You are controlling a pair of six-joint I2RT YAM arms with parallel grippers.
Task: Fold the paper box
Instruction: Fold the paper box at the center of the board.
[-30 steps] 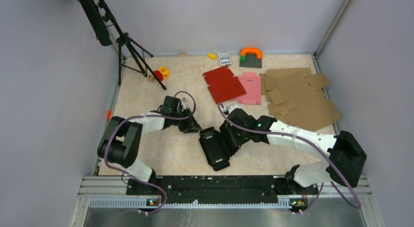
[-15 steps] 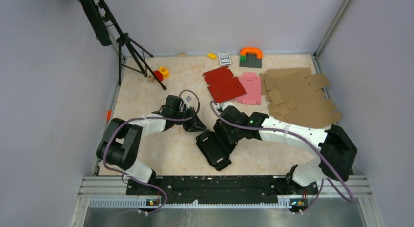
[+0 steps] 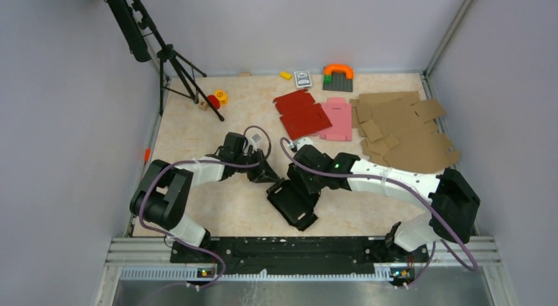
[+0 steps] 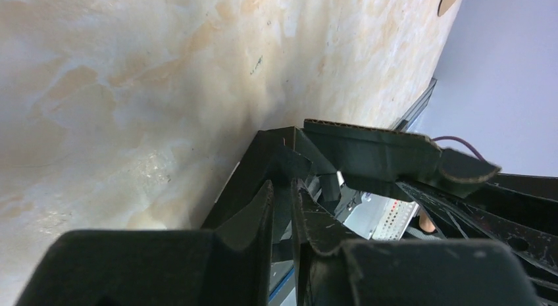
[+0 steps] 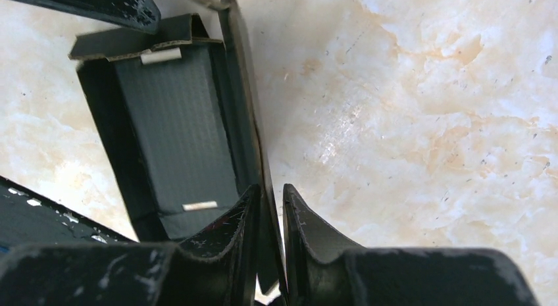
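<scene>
Although both arms hide part of it, the box (image 3: 295, 210) lies centrally on the worktop (image 3: 217, 207); the right tool (image 5: 270, 189) pinches its raised wall, the left tool (image 4: 282, 187) a dim flap.

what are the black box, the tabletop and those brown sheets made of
Paper box: thin corrugated cardboard, matte black; a fluted edge shows in the left wrist view. Tabletop: probably glossy marble-look laminate or stone; beige veining, sheen. Brown sheets: likely plain kraft cardboard, matte, die-cut.
</scene>
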